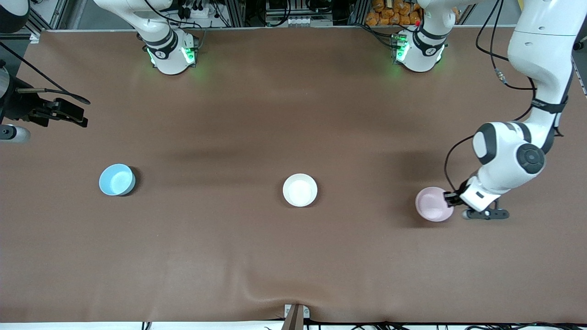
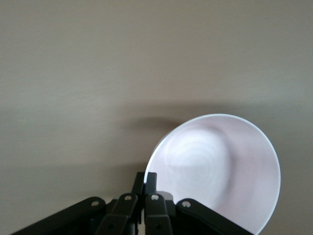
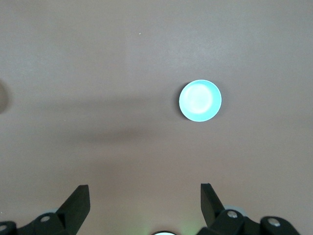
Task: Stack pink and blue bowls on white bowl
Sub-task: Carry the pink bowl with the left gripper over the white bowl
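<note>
Even overhead light, soft arm shadows on table (image 1: 229,256); left wrist view dim w/ blurry pink bowl (image 2: 220,171).

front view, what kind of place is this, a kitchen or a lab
Most likely a robotics lab: two arm bases bolted to a brown table, cables and metal framing along its edge, and only three plain bowls, blue, white and pink, set out.

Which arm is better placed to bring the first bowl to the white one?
Left: the left gripper has its jaws shut on the pink bowl rim; the right gripper hangs open high above the blue bowl.
</note>
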### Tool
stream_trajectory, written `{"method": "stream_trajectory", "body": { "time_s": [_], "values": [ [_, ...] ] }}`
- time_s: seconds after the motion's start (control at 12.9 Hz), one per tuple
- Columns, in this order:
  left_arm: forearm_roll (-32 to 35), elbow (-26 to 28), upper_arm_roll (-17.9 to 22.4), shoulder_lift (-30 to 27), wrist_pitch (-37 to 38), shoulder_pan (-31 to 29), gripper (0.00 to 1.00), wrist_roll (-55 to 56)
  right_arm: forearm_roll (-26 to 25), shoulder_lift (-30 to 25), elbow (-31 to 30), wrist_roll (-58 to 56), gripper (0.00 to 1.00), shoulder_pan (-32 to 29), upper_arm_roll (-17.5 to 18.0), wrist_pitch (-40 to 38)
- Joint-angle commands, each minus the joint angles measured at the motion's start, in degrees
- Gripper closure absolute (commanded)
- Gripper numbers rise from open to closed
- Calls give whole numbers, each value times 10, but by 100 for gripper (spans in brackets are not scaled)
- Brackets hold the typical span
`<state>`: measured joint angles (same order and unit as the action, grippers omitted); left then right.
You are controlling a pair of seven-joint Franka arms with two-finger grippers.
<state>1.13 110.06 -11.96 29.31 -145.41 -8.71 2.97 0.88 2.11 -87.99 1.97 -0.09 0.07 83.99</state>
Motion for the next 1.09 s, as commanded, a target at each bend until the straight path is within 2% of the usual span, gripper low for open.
{"method": "stream_trajectory", "body": {
  "time_s": [0.0, 0.16, 0.31, 0.54, 0.78, 1.01],
  "values": [
    [0, -53, -36, -11, 81, 18, 100, 86, -2, -1, 0, 1, 0, 1, -1, -2],
    [1, -88, -39, -7, 120, 80, 100, 185, -2, 0, -1, 0, 0, 1, 0, -1],
    [2, -119, -39, 8, 123, 143, 100, 274, -2, 1, 0, 1, 0, 3, 0, 3],
    [-2, -165, -39, 16, 155, 198, 100, 344, -2, 1, -1, 0, 0, 1, 0, 1],
    [-8, -215, -34, 56, 165, 283, 100, 434, -2, 1, -1, 0, 0, 2, 0, 0],
    [-8, -272, -33, 108, 164, 318, 100, 484, -2, 1, 0, 0, 0, 2, 0, 1]
  ]
}}
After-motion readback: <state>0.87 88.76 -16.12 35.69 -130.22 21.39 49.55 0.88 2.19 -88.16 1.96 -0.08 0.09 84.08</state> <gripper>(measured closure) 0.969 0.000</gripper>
